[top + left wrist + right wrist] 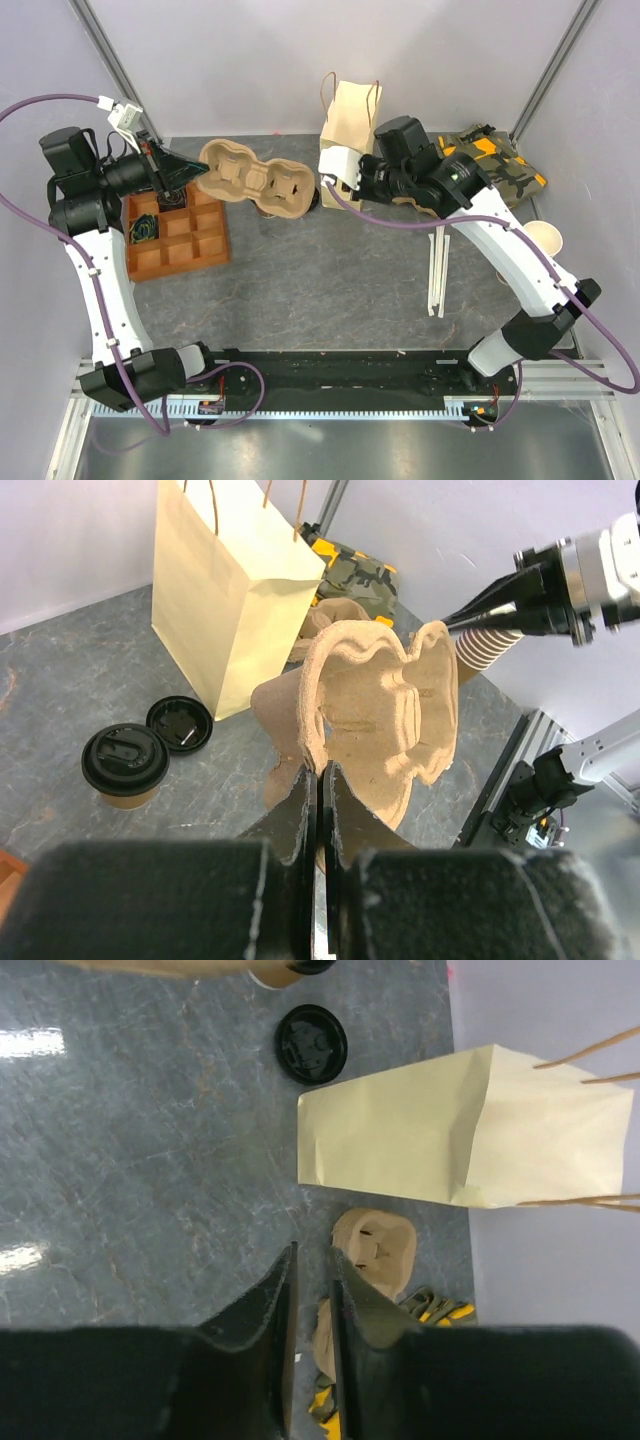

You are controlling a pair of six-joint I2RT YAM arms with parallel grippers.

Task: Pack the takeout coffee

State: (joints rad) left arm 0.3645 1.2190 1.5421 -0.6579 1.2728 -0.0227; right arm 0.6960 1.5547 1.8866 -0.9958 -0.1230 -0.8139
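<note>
The takeout coffee (125, 765), a small brown cup with a black lid, stands on the table to the left of the tan paper bag (225, 590). A loose black lid (180, 723) lies between them. In the top view the moulded cardboard cup carrier (250, 180) hides most of the cup. My left gripper (322, 770) is shut on the carrier's edge (380, 705) and holds it in the air above the table. My right gripper (313, 1250) hovers beside the bag (450, 1130), its jaws a narrow gap apart with nothing between them.
An orange compartment tray (175, 235) sits under the left arm. Camouflage cloth (490, 160) and brown cardboard pieces (375, 1245) lie right of the bag (350, 115). A stack of pale lidless cups (545, 238) and white sticks (438, 270) are at the right.
</note>
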